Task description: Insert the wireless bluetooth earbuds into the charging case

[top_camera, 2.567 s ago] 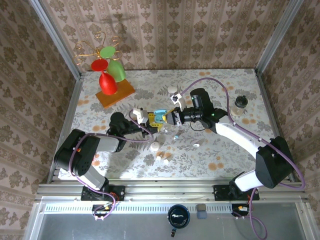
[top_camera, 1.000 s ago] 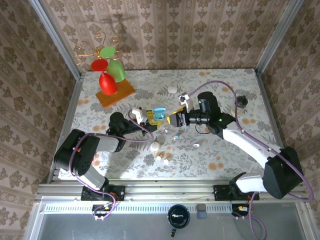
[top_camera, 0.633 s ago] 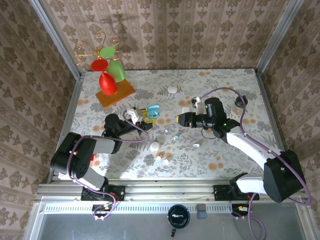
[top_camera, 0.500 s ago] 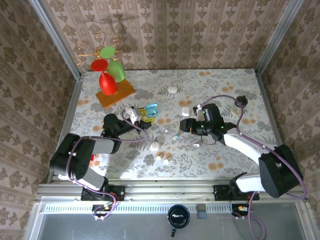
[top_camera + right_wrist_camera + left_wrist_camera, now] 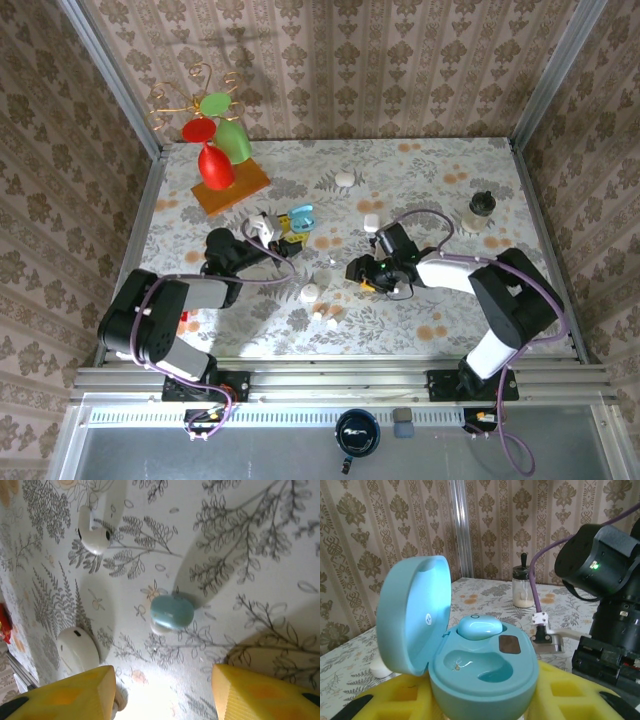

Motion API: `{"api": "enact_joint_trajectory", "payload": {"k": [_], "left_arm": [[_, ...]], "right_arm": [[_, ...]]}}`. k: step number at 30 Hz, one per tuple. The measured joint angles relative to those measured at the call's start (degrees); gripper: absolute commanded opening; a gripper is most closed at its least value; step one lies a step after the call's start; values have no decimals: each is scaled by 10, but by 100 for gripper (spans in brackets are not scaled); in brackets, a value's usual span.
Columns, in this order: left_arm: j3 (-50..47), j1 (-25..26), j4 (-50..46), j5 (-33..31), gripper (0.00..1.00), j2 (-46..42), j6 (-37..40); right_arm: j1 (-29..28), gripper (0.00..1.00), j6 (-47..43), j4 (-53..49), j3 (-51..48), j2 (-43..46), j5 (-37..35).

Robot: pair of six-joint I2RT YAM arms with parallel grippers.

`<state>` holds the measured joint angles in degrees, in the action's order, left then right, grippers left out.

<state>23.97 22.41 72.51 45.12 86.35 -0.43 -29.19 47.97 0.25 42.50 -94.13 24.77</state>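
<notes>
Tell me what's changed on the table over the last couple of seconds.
The right hand pulled back from the teal charging case, swung right, then dropped to the table; it now hovers open over a loose teal earbud. The left hand, gripping the case, shifted it slightly left and away. The far white case and the red and green glasses stayed put.

Overhead table [image 5: 450, 160] view; close wrist cameras
</notes>
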Motion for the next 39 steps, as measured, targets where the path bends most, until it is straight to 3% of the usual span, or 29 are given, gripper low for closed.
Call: {"api": "enact_joint_trajectory", "payload": {"k": [13,25,30,39], "left_arm": [[-11,0,0,-2,38,-12,1],[-20,-1,0,-10,38,-15,1],[-31,-28,0,-19,38,-22,2],[-32,-92,0,-30,38,-28,2]], "right_arm": [[3,55,-42,-11,90,-61,-10],[4,56,-118,-80,147,-86,-26],[-20,56,-171,-157,164,-56,-121],[-152,57,-211,-320,292,-82,-388]]}}
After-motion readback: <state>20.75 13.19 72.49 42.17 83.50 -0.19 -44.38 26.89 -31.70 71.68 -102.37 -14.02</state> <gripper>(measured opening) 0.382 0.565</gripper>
